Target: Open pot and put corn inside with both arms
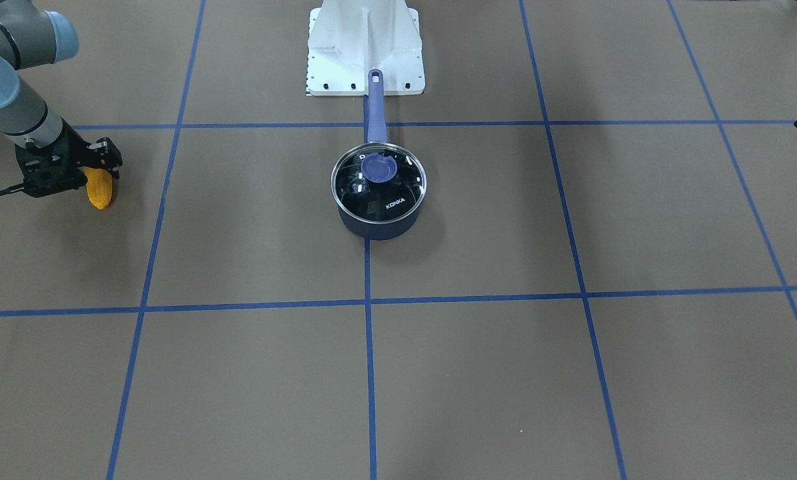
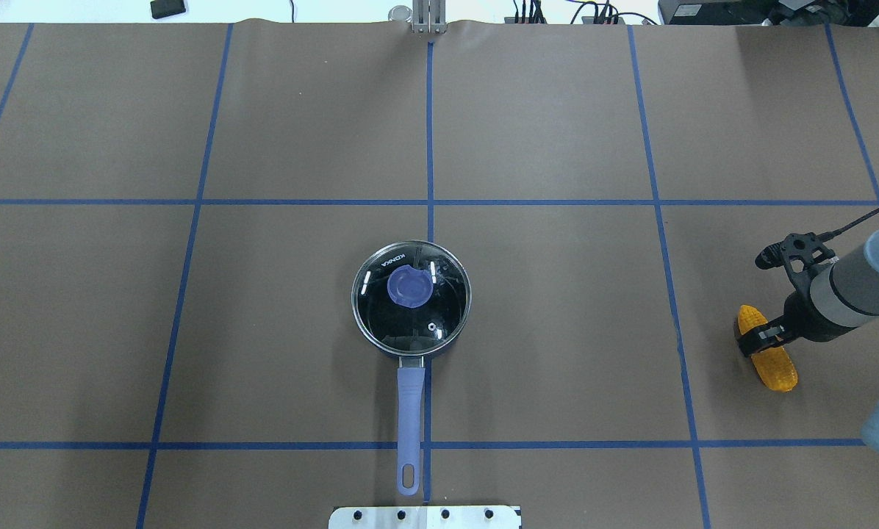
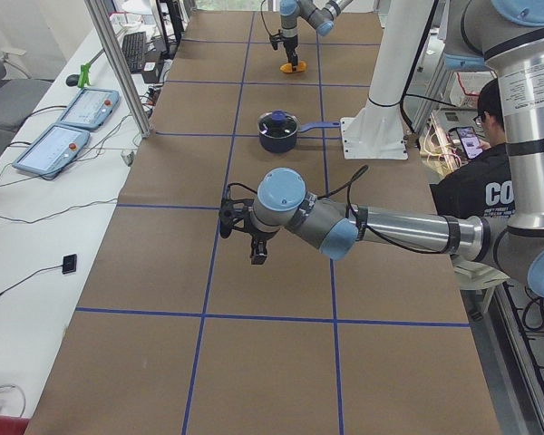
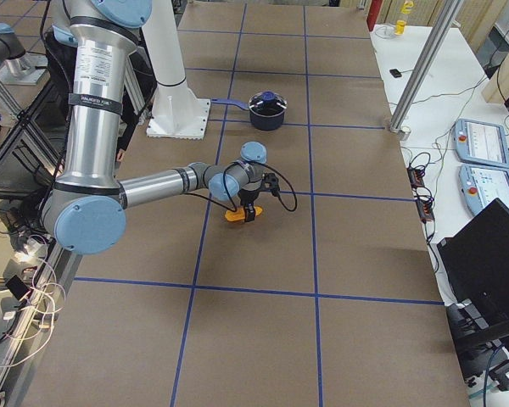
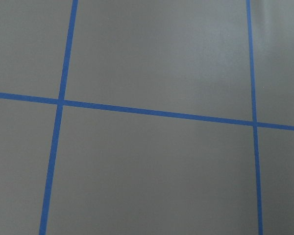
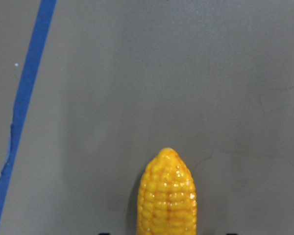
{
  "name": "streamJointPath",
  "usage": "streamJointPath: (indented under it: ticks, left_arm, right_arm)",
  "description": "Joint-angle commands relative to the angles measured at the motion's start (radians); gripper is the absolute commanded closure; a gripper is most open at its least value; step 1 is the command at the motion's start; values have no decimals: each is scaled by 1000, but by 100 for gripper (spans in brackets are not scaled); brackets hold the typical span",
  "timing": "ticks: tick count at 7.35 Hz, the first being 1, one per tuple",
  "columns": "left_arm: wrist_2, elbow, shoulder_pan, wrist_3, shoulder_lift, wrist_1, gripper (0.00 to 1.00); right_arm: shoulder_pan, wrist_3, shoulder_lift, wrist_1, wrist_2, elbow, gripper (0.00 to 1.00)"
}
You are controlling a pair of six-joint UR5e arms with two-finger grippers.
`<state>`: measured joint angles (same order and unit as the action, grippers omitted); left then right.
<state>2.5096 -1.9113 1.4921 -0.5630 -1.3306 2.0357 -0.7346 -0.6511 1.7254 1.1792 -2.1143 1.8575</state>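
The navy pot [image 1: 377, 225] stands at the table's middle with its glass lid [image 2: 439, 316] on and the blue knob [image 2: 409, 286] on top; its handle [image 2: 408, 397] points toward the robot's base. The orange-yellow corn [image 2: 770, 360] lies on the table far to the robot's right. My right gripper [image 2: 757, 339] is down over the corn's middle. In the right wrist view the corn [image 6: 167, 196] sits between two fingertips that stand wider than it, so the gripper is open. My left gripper [image 3: 257, 255] hangs above bare table far from the pot; it is open.
The white base plate [image 1: 365, 60] sits just behind the pot's handle. Blue tape lines [image 5: 137, 110] cross the brown table cover. A seated person [image 3: 476, 181] and side tables with tablets [image 3: 63, 127] are off the table's edges.
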Motion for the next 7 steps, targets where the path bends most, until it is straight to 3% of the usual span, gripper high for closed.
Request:
streamJointPath:
  ticks: [1, 3, 6, 7]
  left_arm:
    - [0, 0, -1, 0, 1, 0, 2]
    - [0, -2, -1, 0, 4, 1, 3]
    - [2, -5, -21, -29, -37, -32, 3]
    - [-2, -11, -51, -99, -67, -32, 2]
  right_arm:
    - [6, -1, 0, -1, -1, 0, 62]
    - [9, -5, -1, -3, -1, 0, 81]
    - [-18, -4, -42, -41, -59, 8, 82]
    - [-93, -4, -93, -36, -106, 6, 80]
